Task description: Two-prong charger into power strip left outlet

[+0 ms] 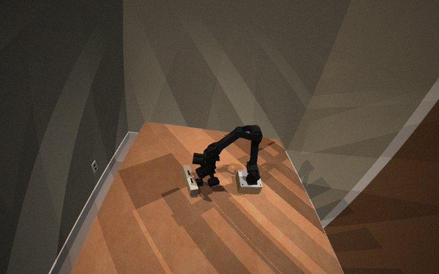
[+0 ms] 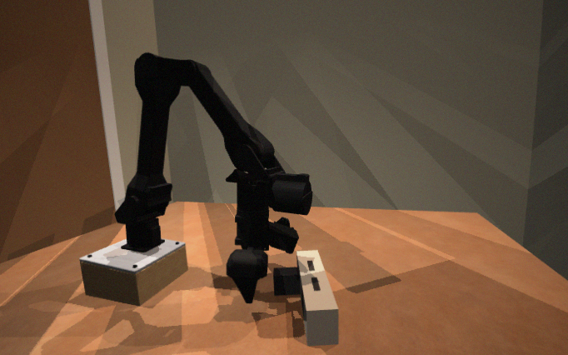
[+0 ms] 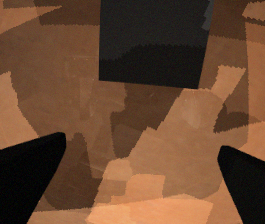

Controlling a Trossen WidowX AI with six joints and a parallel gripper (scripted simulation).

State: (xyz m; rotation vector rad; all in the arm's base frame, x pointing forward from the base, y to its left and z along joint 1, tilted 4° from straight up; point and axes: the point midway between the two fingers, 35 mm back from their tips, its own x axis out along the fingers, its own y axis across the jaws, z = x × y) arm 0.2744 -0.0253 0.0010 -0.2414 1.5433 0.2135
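The charger is a black block on the arm's side of the power strip, close beside it. Its prongs are not visible. The power strip is a long pale bar with two dark outlets on top, outside the wrist view. My gripper points down, open and empty, between the charger and the arm's base. In the wrist view the charger is at the top centre, beyond the line between the fingertips. In the exterior view one finger hides the other.
The arm's base stands on a block with a white top plate. The strip is on the far side of the gripper from it. Broad shadow patches cross the wooden table. Walls stand behind, one with an outlet.
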